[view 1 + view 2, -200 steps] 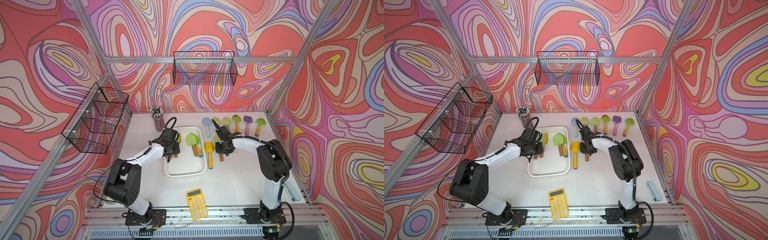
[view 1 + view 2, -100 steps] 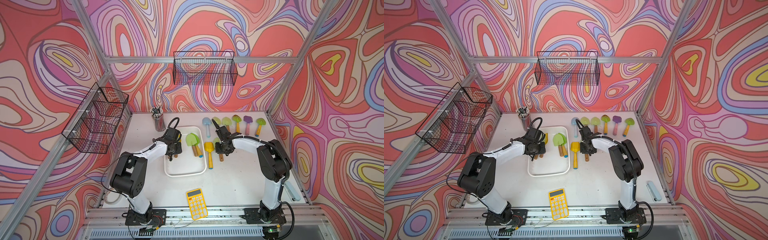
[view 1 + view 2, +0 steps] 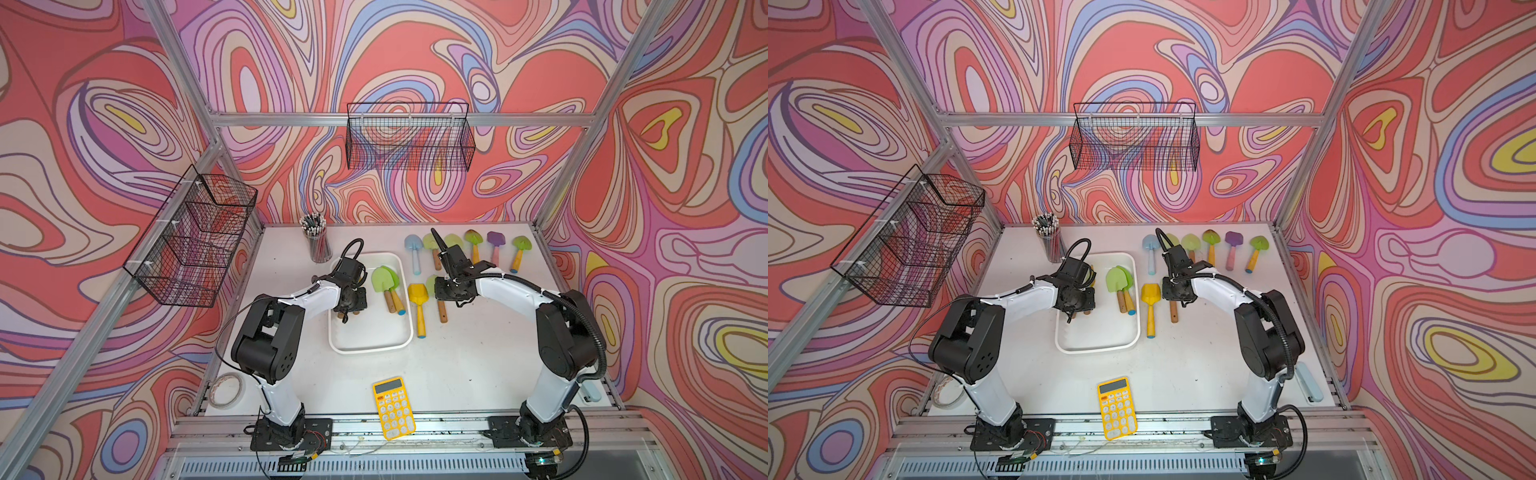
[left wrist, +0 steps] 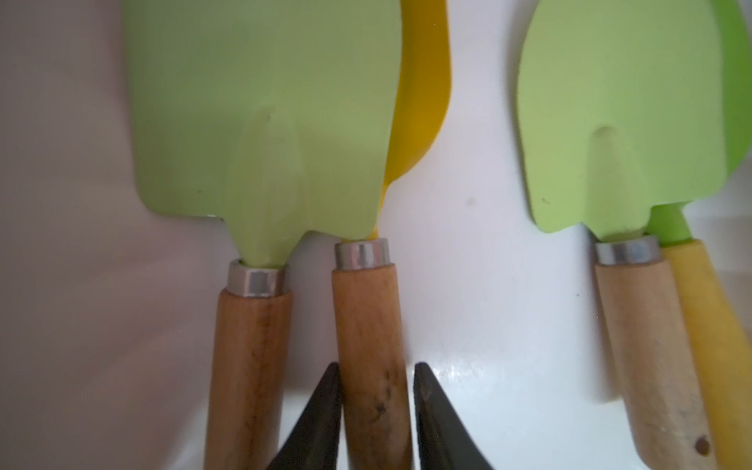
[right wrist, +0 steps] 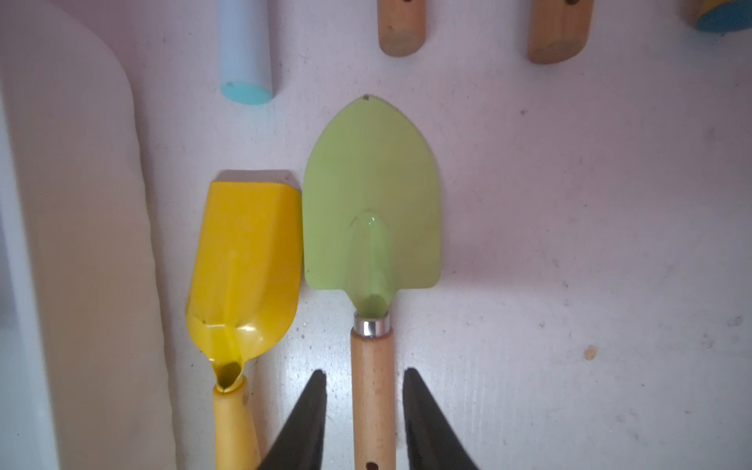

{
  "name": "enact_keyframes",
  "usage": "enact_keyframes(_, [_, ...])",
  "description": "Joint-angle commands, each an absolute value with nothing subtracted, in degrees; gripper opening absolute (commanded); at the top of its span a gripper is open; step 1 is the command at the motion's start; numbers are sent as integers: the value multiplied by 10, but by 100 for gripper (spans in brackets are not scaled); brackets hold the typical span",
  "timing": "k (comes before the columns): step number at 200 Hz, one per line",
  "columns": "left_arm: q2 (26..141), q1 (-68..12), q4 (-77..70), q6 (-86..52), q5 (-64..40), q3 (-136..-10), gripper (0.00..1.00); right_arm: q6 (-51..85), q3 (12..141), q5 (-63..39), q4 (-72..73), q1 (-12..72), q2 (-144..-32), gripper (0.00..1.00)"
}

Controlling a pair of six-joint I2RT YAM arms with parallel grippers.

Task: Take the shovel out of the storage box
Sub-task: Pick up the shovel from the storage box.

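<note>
The white storage box (image 3: 365,348) (image 3: 1096,349) lies mid-table and holds several shovels. My left gripper (image 3: 349,305) (image 4: 376,368) is down inside it, open, with its fingers either side of the wooden handle of a yellow-bladed shovel (image 4: 366,317). One finger touches the handle and a thin gap shows at the other. A pale green shovel (image 4: 264,122) overlaps that yellow blade. Two more green shovels (image 3: 384,278) lie in the box to its right. My right gripper (image 3: 451,291) (image 5: 364,372) is open astride the handle of a green shovel (image 5: 370,203) lying on the table.
A yellow scoop shovel (image 3: 417,293) lies between the box and the right gripper. A row of shovels (image 3: 473,243) lines the back, beside a pencil cup (image 3: 318,245). A yellow calculator (image 3: 392,407) sits at the front edge. Black wire baskets (image 3: 409,137) (image 3: 195,241) hang on the walls.
My right gripper's jaws have opened off the green shovel's handle on the table. My left gripper has shifted slightly over the box and its jaws have narrowed around a wooden handle.
</note>
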State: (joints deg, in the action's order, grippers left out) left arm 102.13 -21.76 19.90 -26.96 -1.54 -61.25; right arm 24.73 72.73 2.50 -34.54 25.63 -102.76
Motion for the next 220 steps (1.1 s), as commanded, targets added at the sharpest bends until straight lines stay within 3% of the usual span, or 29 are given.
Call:
enact_keyframes(1, [1036, -225, 207, -259, -25, -630, 29, 255, 721, 39, -356, 259, -1019, 34])
enact_keyframes(58, [1028, -230, 209, -258, -47, -635, 0, 257, 710, 42, -348, 258, -988, 34])
enact_keyframes(108, [960, -234, 155, -282, -180, -611, 0, 259, 688, -3, -307, 259, -945, 34])
enact_keyframes(175, [864, -233, -11, -384, -357, -555, 0, 283, 651, -253, -156, 258, -897, 47])
enact_keyframes(220, [848, -232, -143, -474, -449, -525, 0, 348, 616, -373, -22, 259, -880, 50])
